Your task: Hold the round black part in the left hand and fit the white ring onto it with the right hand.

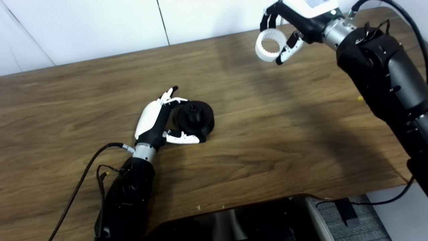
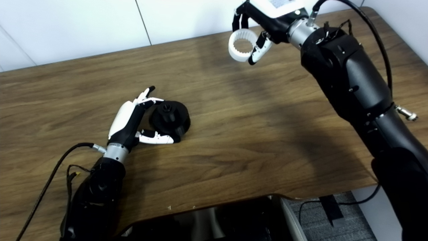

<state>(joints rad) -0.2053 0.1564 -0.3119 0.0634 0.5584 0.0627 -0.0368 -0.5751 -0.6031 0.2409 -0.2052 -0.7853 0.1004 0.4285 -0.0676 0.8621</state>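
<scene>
Black and round, the part [image 1: 195, 117] sits on our wooden table [image 1: 267, 140], left of the middle, with a small ribbed knob [image 1: 194, 115] standing up from its top face. Our left hand [image 1: 157, 120] is cupped around it from the left: the fingers [image 1: 170, 97] curve over its far side and the thumb [image 1: 182, 138] lies along its near side, tip against the rim. We read this as a loose hold with the part resting on the table; whether the fingers press firmly on the far side we cannot tell.

Our right hand [image 2: 259, 31] is up at the far right of the table, well apart from the left. It pinches the white ring [image 2: 243, 45], fingers over the ring's top, thumb [image 2: 255, 55] against its lower right edge. The ring is held clear of the table surface, its toothed inner bore turned toward us.

Between the two hands we have a broad stretch of bare wood, crossed only by the shadow of the right arm [image 2: 347, 77]. The table's far edge meets the white wall [image 1: 100, 26] close behind the ring. The near edge has a curved cut-out in the middle, and the right edge lies just beyond the right forearm. A black cable [image 1: 83, 180] trails off the left wrist across the wood.
</scene>
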